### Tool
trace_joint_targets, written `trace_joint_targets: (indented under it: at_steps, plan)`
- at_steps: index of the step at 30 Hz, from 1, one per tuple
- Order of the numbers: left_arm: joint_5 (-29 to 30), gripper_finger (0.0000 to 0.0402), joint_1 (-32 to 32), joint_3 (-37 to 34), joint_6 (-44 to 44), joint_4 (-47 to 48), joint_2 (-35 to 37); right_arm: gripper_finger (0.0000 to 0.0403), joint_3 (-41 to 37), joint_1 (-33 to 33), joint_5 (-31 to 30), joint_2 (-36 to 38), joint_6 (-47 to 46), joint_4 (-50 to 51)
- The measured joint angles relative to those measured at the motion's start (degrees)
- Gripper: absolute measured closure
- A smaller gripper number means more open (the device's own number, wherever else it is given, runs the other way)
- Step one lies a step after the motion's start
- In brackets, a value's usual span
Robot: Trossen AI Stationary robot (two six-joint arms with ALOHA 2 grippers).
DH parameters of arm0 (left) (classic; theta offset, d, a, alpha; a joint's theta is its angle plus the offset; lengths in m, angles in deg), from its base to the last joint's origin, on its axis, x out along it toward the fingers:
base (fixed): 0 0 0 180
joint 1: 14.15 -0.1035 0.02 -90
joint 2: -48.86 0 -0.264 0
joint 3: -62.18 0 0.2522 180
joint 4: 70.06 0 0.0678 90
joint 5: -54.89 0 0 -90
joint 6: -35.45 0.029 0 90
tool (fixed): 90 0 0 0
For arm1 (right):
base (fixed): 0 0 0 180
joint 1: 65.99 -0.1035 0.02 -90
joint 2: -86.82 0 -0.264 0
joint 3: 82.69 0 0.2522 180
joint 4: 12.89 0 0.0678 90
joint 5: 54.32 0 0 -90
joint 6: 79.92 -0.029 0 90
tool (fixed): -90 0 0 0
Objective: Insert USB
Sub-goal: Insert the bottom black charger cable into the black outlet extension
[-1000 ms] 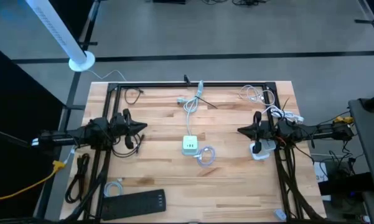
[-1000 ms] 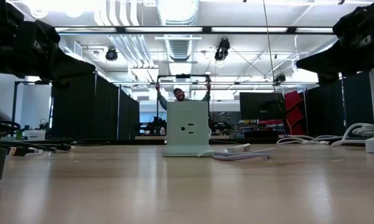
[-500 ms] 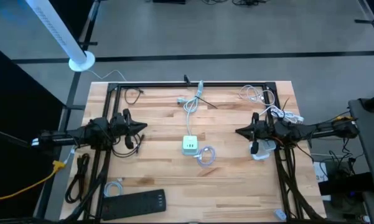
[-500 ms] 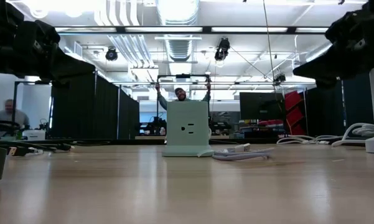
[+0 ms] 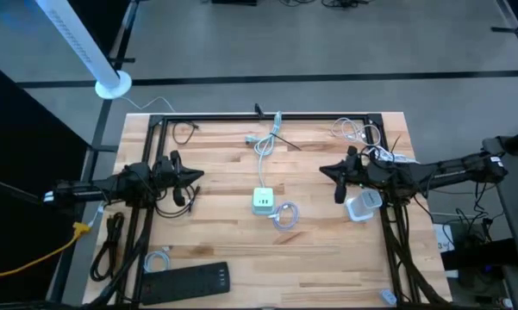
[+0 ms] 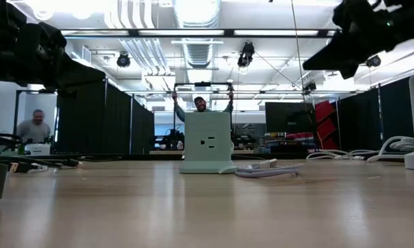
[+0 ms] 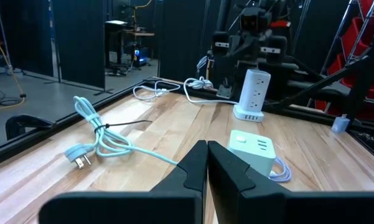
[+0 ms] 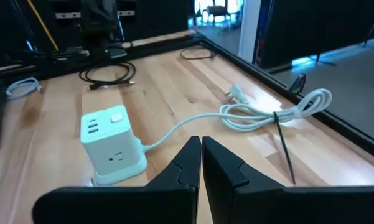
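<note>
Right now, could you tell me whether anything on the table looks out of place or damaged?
Nothing stands out. The green power cube sits upright mid-table with its cord bundled behind it and a small cable coiled beside it. Both claws, left and right, are shut and empty.

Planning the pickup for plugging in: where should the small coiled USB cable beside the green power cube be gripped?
Grip the USB cable at its plug end rather than its loops, coming from above: it lies flat on the table, just right of the power cube. Which end carries the plug is too small to tell.
</note>
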Motion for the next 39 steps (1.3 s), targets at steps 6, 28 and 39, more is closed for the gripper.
trace_joint_targets:
  at_steps: [6, 28, 39]
  plan:
    - [0.02, 0.0402, 0.00, -0.01, 0.02, 0.00, -0.01, 0.0403, 3.15, 0.00, 0.98, -3.14, -0.59, 1.27]
    - [30.09, 0.0402, -0.01, 0.00, -28.79, -39.75, -7.00, 0.0403, 4.01, -0.15, 25.97, -2.93, -2.81, 9.49]
    - [30.63, 0.0402, -0.16, 3.32, -13.52, -35.99, -8.59, 0.0403, 10.86, -0.36, 19.17, -7.02, -8.06, 22.72]
